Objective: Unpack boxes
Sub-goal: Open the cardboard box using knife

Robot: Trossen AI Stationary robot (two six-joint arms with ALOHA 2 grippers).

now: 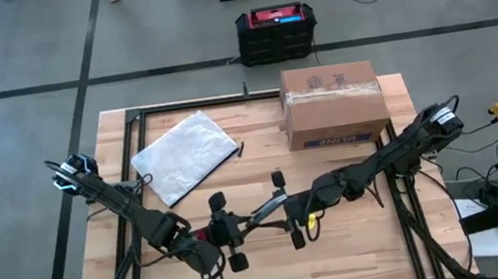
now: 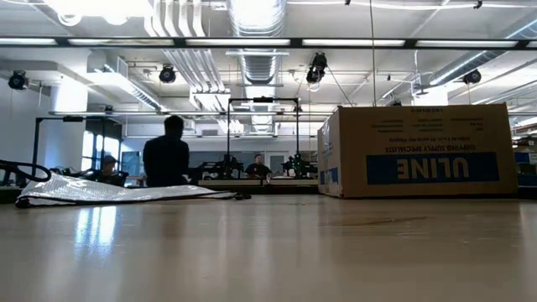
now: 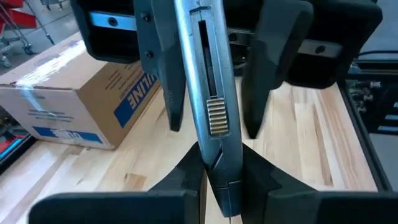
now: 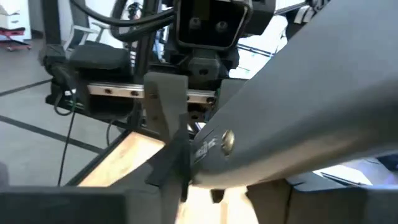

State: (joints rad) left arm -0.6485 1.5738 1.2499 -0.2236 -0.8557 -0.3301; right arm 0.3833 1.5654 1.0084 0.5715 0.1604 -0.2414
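Grey tool (image 3: 214,74) clamped in left jaws | right jaws flank it (grip: cannot tell) | box (image 1: 333,105) beyond

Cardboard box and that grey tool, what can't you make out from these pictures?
- Cardboard box: its contents are hidden in every view by its closed, taped flaps.
- Grey tool: in the left wrist view its far end is cut off by the picture's edge, so I cannot tell whether a blade is out.
- High view: the tool is too small to identify.
- Low view: the tool is out of frame.

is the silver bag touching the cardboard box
Apart. The high view shows bare wood between the silver bag and the cardboard box.
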